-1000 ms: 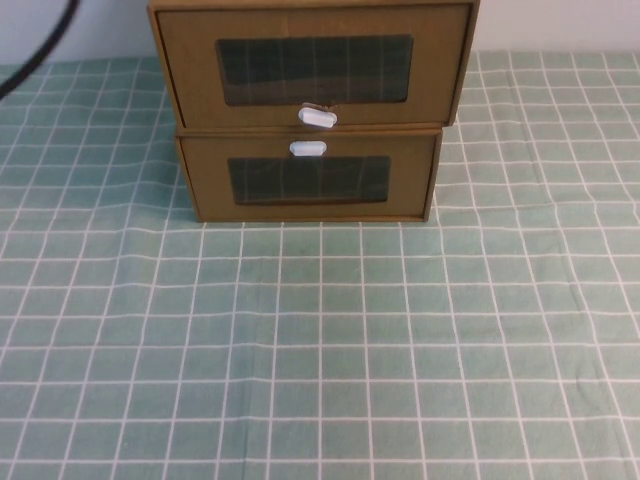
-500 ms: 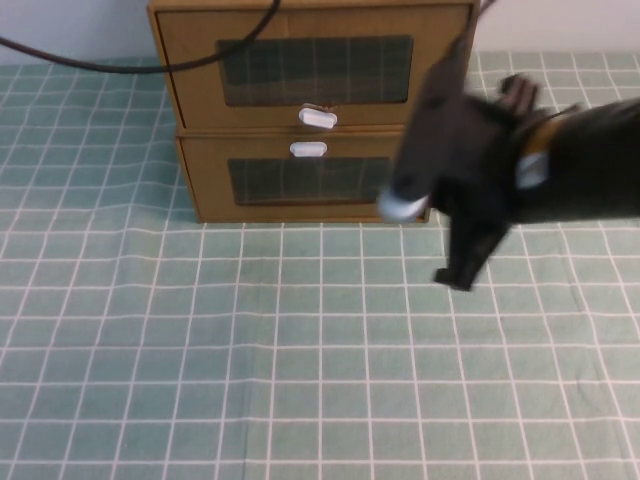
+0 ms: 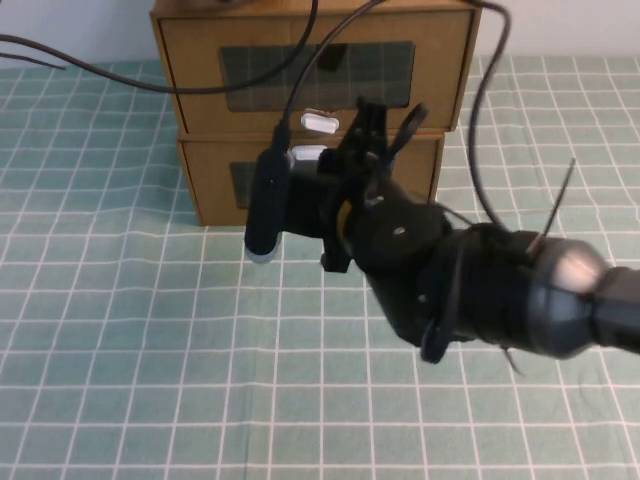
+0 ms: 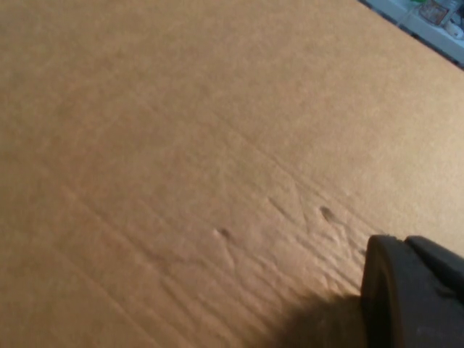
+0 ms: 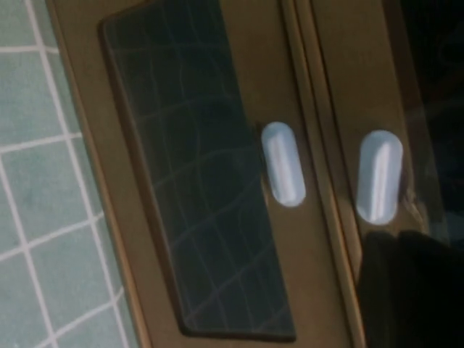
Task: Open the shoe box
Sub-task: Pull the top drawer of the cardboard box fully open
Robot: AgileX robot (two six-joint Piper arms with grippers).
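right hand (image 3: 388,122) arrived, before shoe box (image 3: 190,80)

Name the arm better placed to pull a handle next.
Right: the right gripper, shut, hangs by the white handles; the left gripper faces plain cardboard, no handle in sight.

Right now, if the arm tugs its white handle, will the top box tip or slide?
It likely slides rather than tips: the top box is wide, low and stacked on the lower box. Its cardboard looks light. The left gripper sits close over creased cardboard; the shut right gripper is near the handle.
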